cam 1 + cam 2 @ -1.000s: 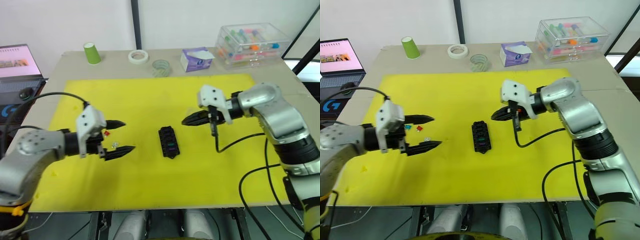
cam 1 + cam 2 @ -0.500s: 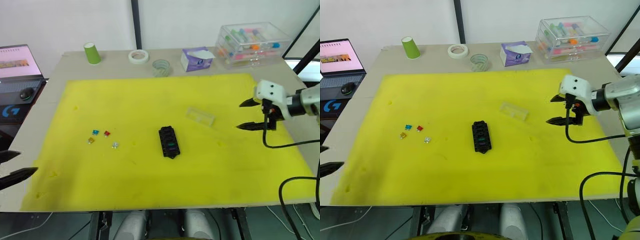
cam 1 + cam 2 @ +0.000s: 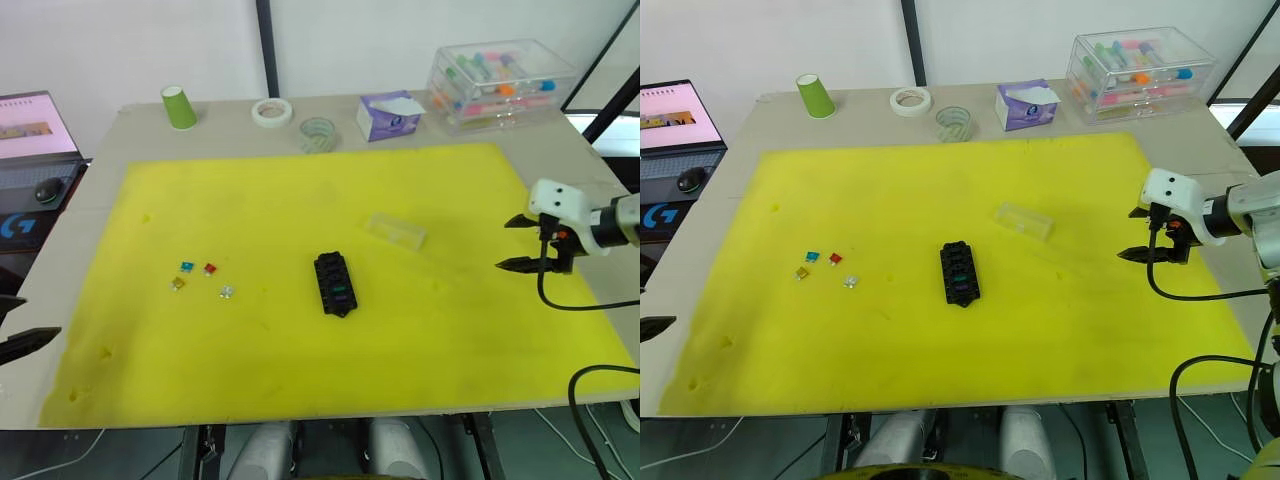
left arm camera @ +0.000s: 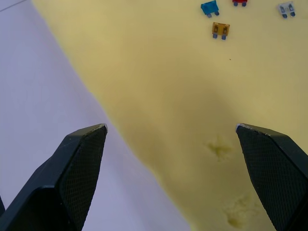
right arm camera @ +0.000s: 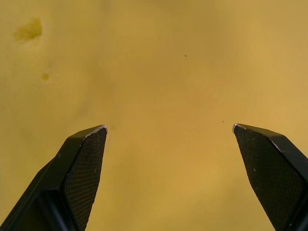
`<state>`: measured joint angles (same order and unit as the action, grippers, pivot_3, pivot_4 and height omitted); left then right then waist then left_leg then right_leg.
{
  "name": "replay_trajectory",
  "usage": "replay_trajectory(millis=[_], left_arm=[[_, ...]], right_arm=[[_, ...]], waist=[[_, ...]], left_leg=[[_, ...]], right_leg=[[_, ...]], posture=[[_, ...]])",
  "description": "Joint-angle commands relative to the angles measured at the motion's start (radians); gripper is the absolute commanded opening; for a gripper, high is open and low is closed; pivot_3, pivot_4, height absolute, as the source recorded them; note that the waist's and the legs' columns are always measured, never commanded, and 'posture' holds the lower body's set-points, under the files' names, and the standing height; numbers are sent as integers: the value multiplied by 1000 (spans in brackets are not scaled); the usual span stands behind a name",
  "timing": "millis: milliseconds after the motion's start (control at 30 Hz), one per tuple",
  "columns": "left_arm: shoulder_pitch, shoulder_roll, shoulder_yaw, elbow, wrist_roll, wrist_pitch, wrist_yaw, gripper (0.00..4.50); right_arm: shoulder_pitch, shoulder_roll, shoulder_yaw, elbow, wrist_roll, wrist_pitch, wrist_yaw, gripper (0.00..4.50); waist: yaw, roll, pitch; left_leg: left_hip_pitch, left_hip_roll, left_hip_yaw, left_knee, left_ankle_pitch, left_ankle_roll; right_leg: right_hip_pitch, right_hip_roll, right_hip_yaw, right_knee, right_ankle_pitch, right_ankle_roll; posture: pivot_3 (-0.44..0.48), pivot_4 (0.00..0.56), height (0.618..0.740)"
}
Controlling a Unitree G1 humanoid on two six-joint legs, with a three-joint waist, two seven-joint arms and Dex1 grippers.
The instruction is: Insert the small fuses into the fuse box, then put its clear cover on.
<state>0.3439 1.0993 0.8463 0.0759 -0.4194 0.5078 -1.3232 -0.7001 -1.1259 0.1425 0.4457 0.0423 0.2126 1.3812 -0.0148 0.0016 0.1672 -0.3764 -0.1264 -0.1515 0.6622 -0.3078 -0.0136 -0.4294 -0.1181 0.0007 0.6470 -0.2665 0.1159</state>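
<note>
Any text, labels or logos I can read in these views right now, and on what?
"G": a pale logo on the dark surface beside the mouse, left of the table.
Laptop screen: a picture with lines of text, too small to read.
Tissue box: a printed pattern, no words legible.
Fuse box, fuses and storage box: no markings readable.

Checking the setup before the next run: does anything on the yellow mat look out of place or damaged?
Nothing spilled. The yellow mat has small dents near its left edge. Four small fuses lie loose, the clear cover sits askew.
</note>
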Motion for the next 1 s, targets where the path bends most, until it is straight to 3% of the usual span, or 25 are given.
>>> replay_trajectory(millis=[33,267,500,733,1000], left_arm=[[-62,29,-68,9,1,-43,-7,4500],[-258,24,-317,54,-31,-31,-60,4500],[-542,-11,-564,186,-81,178,-111,4500],[-730,-55,-680,366,-92,355,-124,4500],[-814,-112,-742,498,-57,417,-106,4500]], right_arm=[[-39,35,-41,-126,49,50,-1,4441],[-112,188,1,-413,164,250,16,4441],[-179,373,93,-662,280,406,0,4441],[-183,408,146,-723,292,428,-17,4441],[-190,417,157,-737,296,442,-47,4441]], waist=[[0,0,0],[1,0,0],[3,-2,-1],[-1,-3,-2],[-7,-4,-2]], left_leg=[[0,0,0,0,0,0],[-1,0,0,0,0,0],[-2,0,0,2,0,0],[-4,-1,-1,5,0,0],[-11,-1,0,7,0,0]], right_leg=[[0,0,0,0,0,0],[-1,0,0,0,0,0],[-2,0,0,2,0,0],[-4,1,-1,3,0,1],[-12,0,-1,8,0,1]], posture=[[0,150,740],[0,150,740],[0,150,740],[0,150,740],[0,150,740]])
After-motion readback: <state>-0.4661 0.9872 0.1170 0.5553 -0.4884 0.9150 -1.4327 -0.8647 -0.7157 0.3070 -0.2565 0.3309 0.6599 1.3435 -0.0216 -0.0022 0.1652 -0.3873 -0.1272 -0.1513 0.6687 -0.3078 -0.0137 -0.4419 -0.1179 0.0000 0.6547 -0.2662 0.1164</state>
